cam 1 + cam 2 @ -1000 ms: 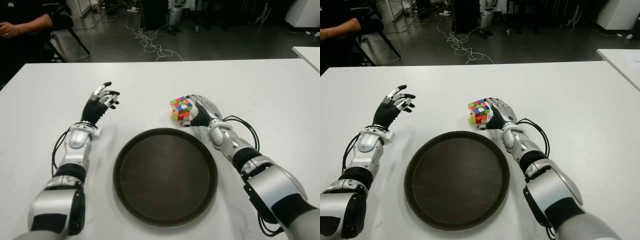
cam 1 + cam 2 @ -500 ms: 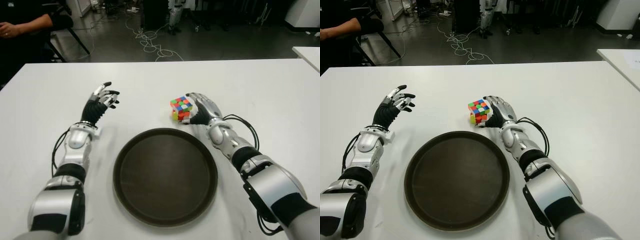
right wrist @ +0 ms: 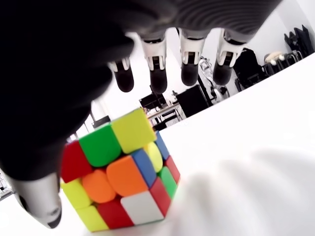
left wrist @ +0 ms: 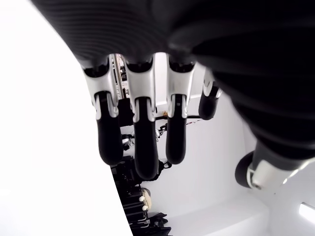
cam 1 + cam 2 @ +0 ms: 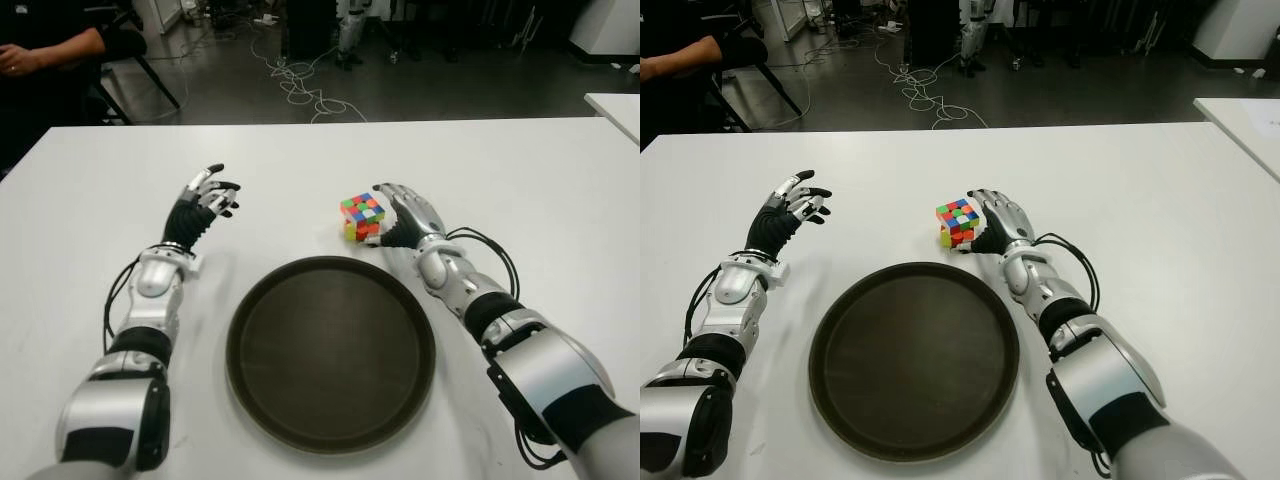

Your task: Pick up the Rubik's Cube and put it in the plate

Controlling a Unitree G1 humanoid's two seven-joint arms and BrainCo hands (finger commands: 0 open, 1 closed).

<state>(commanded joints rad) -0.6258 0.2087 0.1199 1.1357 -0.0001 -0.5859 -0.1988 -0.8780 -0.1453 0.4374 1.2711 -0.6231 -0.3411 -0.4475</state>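
Note:
The Rubik's Cube (image 5: 362, 216) sits on the white table (image 5: 540, 180), just beyond the far right rim of the round dark plate (image 5: 330, 350). My right hand (image 5: 396, 214) is against the cube's right side. In the right wrist view the fingers (image 3: 157, 73) stretch out above the cube (image 3: 118, 177) and the thumb (image 3: 39, 206) hangs beside it, so the hand is open and not closed on it. My left hand (image 5: 205, 198) is held up, open and empty, to the left of the plate.
A person (image 5: 45, 50) sits at the table's far left corner, beside a chair. Cables (image 5: 300, 85) lie on the floor behind the table. A second white table (image 5: 615, 105) shows at the right edge.
My right hand has shifted slightly by the cube and its fingers have lifted over it. The cube and the left hand have stayed put.

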